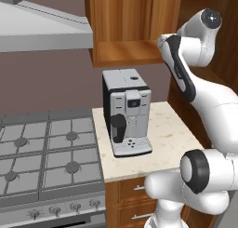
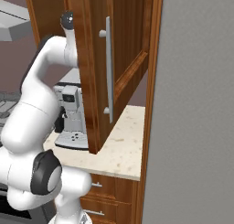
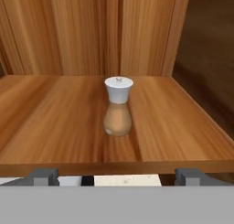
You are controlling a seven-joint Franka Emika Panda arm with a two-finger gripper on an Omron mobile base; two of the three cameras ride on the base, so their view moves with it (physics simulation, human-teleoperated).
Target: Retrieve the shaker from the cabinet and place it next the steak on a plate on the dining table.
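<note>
Shaker (image 3: 118, 109): upright on cabinet (image 3: 68, 113) shelf floor, mid-shelf, set back from near edge; tan waisted body w/ pale cap.
Handling: prob. light, rigid, smooth; narrow base, so likely tips if nudged.
Grip pt: best around the body below the cap, squeezed side-on; cap looks too rounded to pinch.
Gripper (image 3: 118, 175): jaws wide apart, nothing held; tips just short of shelf edge, shaker centred between them but farther in.
Arm: elbow low, forearm reaching up-left to the open cabinet, hand about level w/ shelf.
Below: coffee machine (image 1: 126, 111) on counter (image 1: 167, 134).
</note>
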